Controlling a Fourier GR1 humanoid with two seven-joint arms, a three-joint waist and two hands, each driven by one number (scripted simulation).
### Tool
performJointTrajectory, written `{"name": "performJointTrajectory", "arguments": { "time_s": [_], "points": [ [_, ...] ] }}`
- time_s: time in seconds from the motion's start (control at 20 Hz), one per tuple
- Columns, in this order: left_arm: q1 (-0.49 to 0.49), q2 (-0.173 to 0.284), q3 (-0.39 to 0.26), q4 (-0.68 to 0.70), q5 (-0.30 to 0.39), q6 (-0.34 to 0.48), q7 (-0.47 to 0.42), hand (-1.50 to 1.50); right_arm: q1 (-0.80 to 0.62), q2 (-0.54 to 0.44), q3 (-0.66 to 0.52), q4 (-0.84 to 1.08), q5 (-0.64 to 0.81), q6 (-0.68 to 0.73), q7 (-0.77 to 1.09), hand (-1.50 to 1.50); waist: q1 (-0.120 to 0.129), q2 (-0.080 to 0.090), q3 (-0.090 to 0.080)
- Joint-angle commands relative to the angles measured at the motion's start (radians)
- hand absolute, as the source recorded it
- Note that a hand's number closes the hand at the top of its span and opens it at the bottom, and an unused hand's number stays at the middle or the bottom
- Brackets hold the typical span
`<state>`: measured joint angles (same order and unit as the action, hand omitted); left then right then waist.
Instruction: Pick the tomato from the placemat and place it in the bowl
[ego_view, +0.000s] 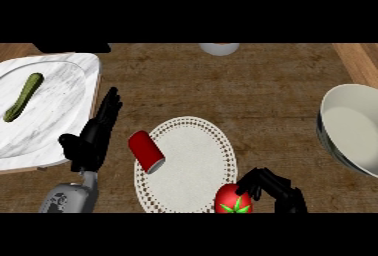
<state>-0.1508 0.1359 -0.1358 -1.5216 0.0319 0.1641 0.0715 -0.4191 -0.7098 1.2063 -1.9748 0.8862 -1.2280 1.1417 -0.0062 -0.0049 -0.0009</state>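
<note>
tomato (233, 200) on placemat's (193, 160) lower edge, at view's bottom | right hand (275, 190) fingers curled against tomato's right side | left hand (94, 137) open, resting left of mat | bowl (353, 127) at right edge, bare counter (251, 85) between | red can (147, 151) on mat's left rim | no readable writing

A dark brown wooden counter (221, 85) is seen throughout, edged by a paler wooden strip (360, 62) at the far right corner.
</note>
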Motion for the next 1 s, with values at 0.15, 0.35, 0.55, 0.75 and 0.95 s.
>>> {"name": "performJointTrajectory", "arguments": {
  "time_s": [0.15, 0.35, 0.55, 0.75, 0.95],
  "points": [
    [-0.014, 0.031, 0.021, -0.048, 0.008, -0.017, 0.057, 0.0, -0.043, -0.257, -0.205, -0.303, -0.023, 0.275, 0.098, 1.5, -0.011, -0.004, -0.001],
    [0.026, 0.015, 0.028, 0.013, 0.007, -0.024, -0.033, 0.0, -0.035, -0.345, -0.328, -0.401, -0.074, 0.385, 0.201, 1.5, -0.016, -0.002, -0.002],
    [0.01, 0.012, 0.016, -0.001, 0.004, -0.038, -0.019, 0.0, -0.169, -0.351, -0.483, -0.389, -0.239, 0.485, 0.26, 1.5, 0.009, 0.004, -0.001],
    [-0.022, -0.001, 0.022, 0.018, -0.001, -0.027, -0.005, 0.0, -0.168, -0.406, -0.565, -0.331, -0.355, 0.476, 0.215, 1.5, 0.005, 0.006, 0.0],
    [0.025, 0.032, 0.037, -0.001, 0.027, -0.078, -0.021, 0.0, -0.206, -0.437, -0.665, -0.268, -0.522, 0.502, 0.192, 1.5, 0.014, 0.006, 0.0]
  ]
}}
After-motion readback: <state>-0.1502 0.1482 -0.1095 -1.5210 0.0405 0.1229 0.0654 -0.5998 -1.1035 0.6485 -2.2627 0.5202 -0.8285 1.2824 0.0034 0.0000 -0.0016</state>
